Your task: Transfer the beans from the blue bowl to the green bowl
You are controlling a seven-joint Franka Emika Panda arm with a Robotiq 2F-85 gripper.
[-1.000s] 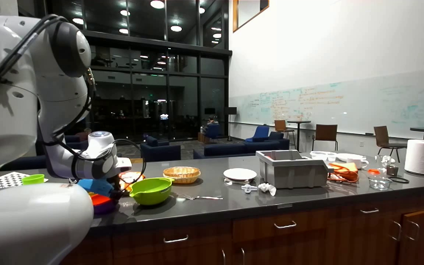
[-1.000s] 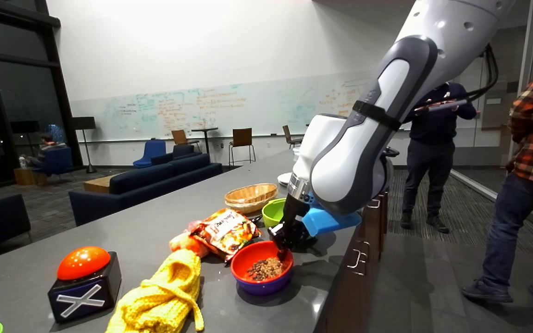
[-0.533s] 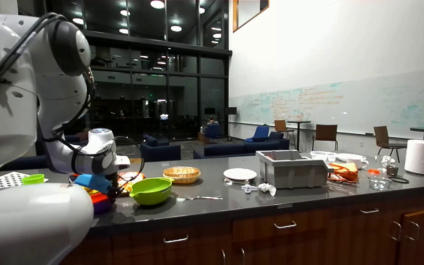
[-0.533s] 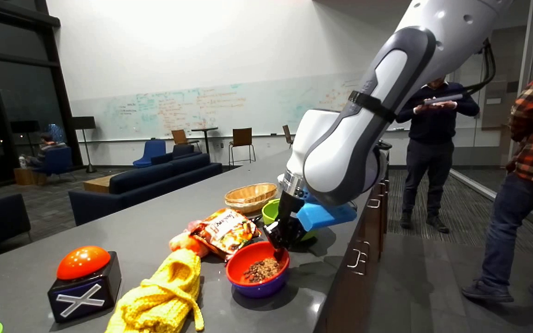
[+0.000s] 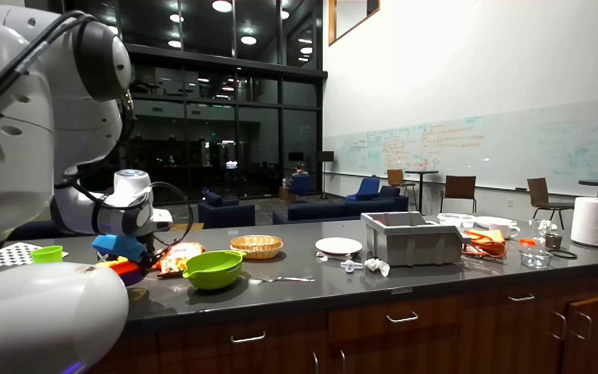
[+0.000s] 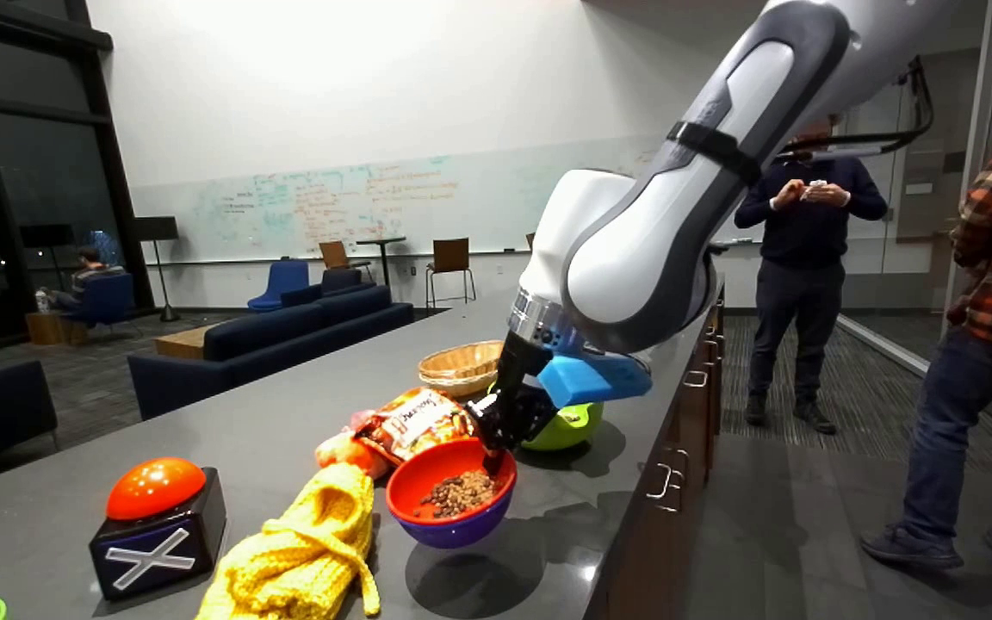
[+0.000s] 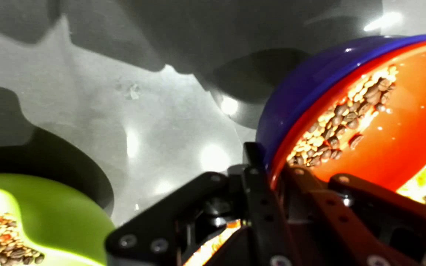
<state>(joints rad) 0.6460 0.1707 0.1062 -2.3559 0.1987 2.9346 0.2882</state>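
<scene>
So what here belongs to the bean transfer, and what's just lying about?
Job: black gripper; round blue bowl with red inside; small brown beans; round lime-green bowl.
Lying about: yellow knitted pouch; grey plastic bin; white paper roll.

The gripper (image 7: 273, 165) lifted the blue bowl (image 6: 460, 530) off the counter (image 6: 272, 430); both shifted toward ten o'clock in both exterior views.

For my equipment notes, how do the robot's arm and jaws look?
The arm is white and rounded, with dark grey joint covers, black cables, a black strap and a silver ring near a blue block. The jaws are black, jointed links with metallic screws.
</scene>
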